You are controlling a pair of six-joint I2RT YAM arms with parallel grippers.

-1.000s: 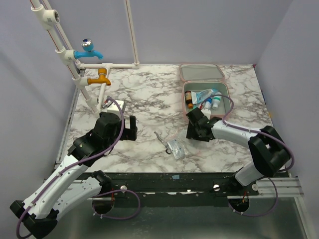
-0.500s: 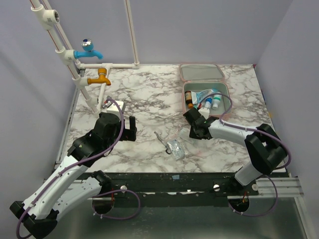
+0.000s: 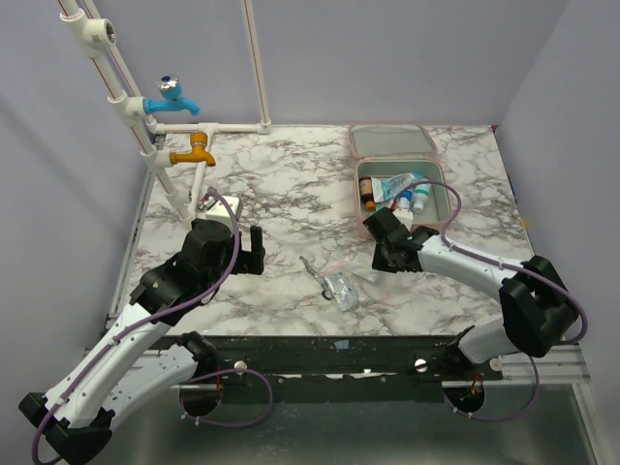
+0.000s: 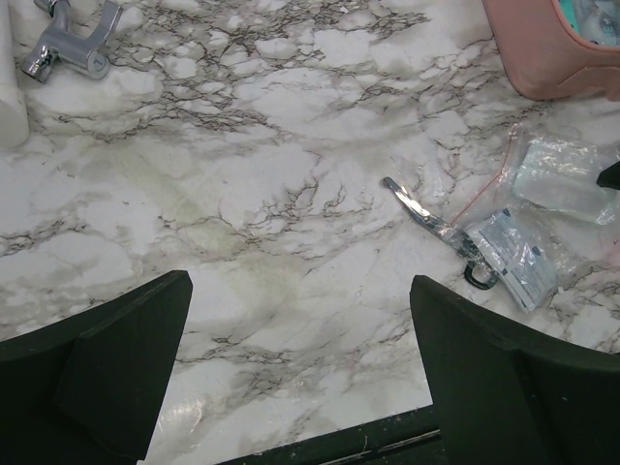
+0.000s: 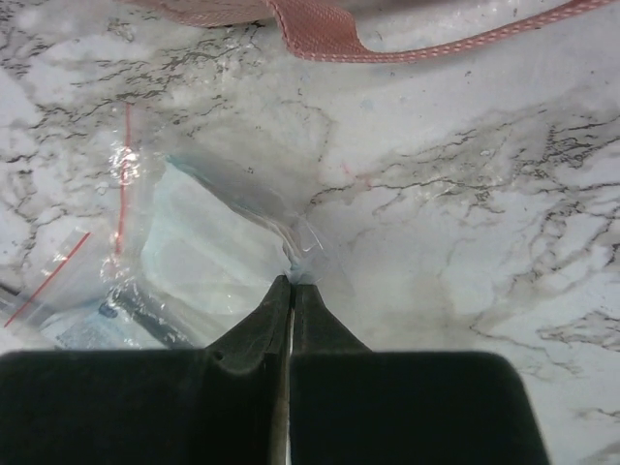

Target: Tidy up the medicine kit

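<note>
The right pincer has its jaws pressed together on a crumpled corner of a clear bag with a red zip line. The bag's held corner is being lifted off the marble counter.

The medicine kit sits open at the upper right of the top view, with its lid folded away toward the top of the frame. Its long axis runs from left to right of the picture. Its tray begins just above the right pincer. In the right wrist view the kit's pink edge crosses the top of the frame, a little beyond the fingertips. The bag therefore probably needs only a short carry upward in the top view, and the right arm is clearly the nearer one.

The left pincer hovers at centre left, well apart from the kit. Its fingers are spread wide with nothing between them.

The tray already holds a tube and small bottles, and its lower right part looks the freest. The bag would probably have to be lifted over the near wall of the tray.

Scissors and a foil packet lie at the lower left of the bag. The packet appears to touch the bag's edge, so it may get dragged along when the bag is lifted.
</note>
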